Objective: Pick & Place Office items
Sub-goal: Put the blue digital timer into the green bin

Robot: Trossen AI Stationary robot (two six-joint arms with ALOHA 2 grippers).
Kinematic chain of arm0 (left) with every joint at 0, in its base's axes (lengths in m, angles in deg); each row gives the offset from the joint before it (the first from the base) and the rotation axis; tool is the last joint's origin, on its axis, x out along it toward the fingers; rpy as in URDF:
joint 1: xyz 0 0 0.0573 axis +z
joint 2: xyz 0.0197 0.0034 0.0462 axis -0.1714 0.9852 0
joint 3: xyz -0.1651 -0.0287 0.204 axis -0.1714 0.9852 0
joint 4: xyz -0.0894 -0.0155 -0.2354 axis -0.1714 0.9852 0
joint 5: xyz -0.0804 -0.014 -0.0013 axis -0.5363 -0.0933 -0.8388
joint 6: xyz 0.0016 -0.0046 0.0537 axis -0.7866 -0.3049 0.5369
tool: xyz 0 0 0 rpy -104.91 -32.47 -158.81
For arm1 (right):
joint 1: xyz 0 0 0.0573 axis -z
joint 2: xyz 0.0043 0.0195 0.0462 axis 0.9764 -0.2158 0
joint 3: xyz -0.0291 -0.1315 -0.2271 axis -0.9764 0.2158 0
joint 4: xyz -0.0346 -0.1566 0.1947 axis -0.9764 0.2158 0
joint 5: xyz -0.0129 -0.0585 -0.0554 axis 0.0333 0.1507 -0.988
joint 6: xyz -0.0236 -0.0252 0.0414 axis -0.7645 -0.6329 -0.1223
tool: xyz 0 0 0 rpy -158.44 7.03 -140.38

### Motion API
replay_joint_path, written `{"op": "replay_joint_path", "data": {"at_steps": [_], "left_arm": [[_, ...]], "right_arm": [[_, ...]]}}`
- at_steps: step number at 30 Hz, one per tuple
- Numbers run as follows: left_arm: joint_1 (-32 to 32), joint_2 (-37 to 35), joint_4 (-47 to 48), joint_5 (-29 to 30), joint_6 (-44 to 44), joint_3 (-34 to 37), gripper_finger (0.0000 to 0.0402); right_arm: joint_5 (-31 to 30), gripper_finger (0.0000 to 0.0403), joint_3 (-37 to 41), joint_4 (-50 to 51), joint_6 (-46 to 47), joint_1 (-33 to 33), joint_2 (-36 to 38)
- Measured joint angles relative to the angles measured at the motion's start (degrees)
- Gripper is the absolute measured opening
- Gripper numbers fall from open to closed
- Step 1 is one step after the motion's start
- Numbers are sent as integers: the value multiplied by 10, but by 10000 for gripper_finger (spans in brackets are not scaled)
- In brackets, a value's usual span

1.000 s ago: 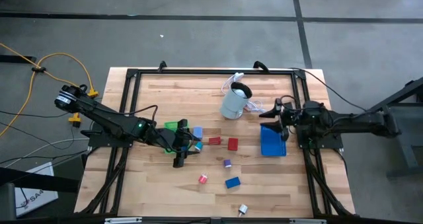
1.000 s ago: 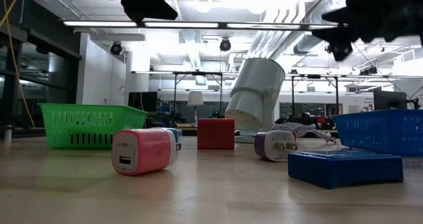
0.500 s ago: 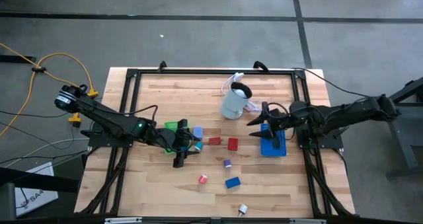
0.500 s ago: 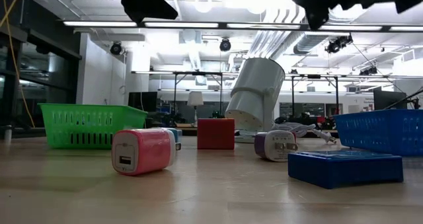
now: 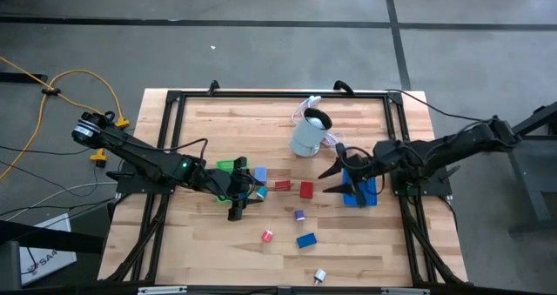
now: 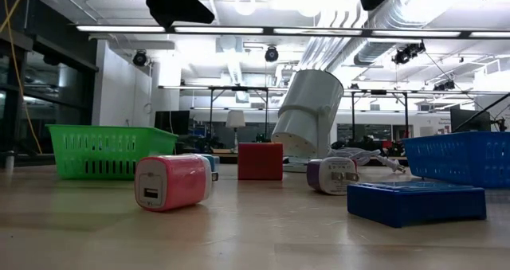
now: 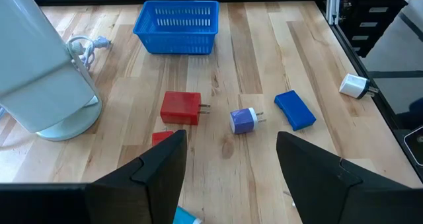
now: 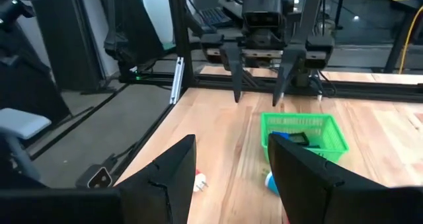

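Small office items lie on the wooden table: two red blocks [image 5: 283, 185] [image 5: 306, 190], a purple-and-white charger [image 5: 299, 215], a pink one [image 5: 267, 235], a blue block [image 5: 305, 240] and a white plug [image 5: 319, 276]. My left gripper [image 5: 238, 201] hovers open beside the green tray [image 5: 226, 166], with nothing between its fingers [image 7: 158, 178]. My right gripper [image 5: 325, 178] stands open in the air just left of the blue tray [image 5: 361, 191], also with nothing in it; its wrist view looks toward the green tray [image 8: 304, 135].
A pale cylindrical appliance [image 5: 309, 134] with a white cord stands tilted at the table's far middle. A black frame [image 5: 278, 93] borders the table. A light-blue piece [image 5: 259, 174] lies by the green tray. Bare wood lies toward the near edge.
My right gripper has swung from over the blue tray toward the table's left edge, past the tray's left side, and has risen and rolled a little. Its fingers keep the same gap. The left arm and the items have kept still.
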Motion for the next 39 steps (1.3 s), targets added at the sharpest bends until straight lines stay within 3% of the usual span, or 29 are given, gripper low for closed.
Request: {"op": "replay_joint_path", "data": {"at_steps": [8, 18, 28, 39], "left_arm": [[0, 0, 0, 0, 0, 0, 227], [0, 0, 0, 0, 0, 0, 227], [0, 0, 0, 0, 0, 0, 227], [0, 0, 0, 0, 0, 0, 227]], "right_arm": [[-64, 175, -2, 26, -12, -56, -6], [-85, 175, -3, 39, 19, -123, -146], [-84, 175, -3, -93, -44, -185, -292], [-88, 175, -3, -147, 3, -196, -379]]}}
